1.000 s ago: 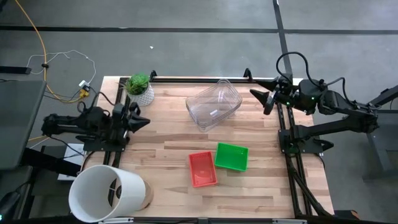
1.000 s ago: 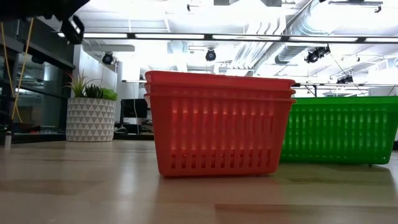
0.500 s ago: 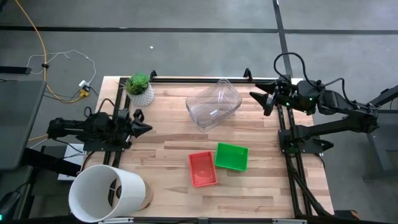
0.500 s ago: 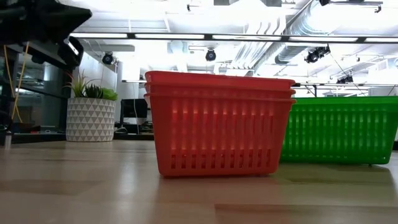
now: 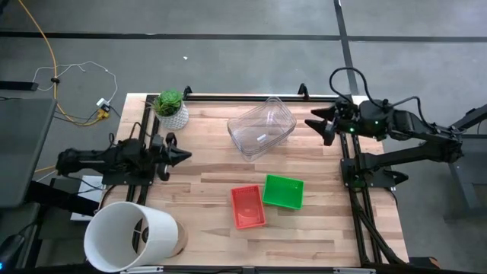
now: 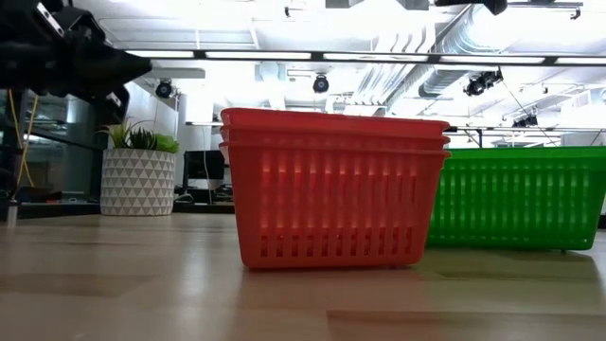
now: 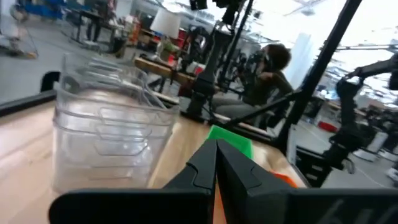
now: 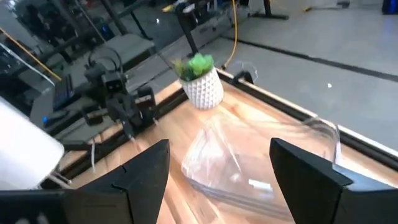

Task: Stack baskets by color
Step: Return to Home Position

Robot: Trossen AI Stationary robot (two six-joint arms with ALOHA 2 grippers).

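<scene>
A stack of red baskets (image 5: pixel 248 206) rests on its base on the wooden table (image 5: pixel 205 183), near the front middle; the low view shows three nested red rims (image 6: pixel 331 128). Just right of it stands a green basket (image 5: pixel 283 192) (image 6: pixel 516 194). My left gripper (image 5: pixel 185 155) (image 7: pixel 216 167) is shut, pointing level over the table's left side toward the baskets, and holds nothing. My right gripper (image 5: pixel 313 123) (image 8: pixel 219 149) hangs open above the far right, facing the clear bins, with nothing between its fingers.
Nested clear plastic bins (image 5: pixel 261 128) lie at the far middle. A potted plant (image 5: pixel 170 108) stands at the far left corner, and a big white bucket (image 5: pixel 125 236) lies on its side at the near left corner. A seated person (image 7: pixel 273 74) shows beyond the table.
My left gripper has sunk lower and drifted a little toward the table's near edge, staying level; in the low view it has come down into the upper left. The baskets have not moved.
</scene>
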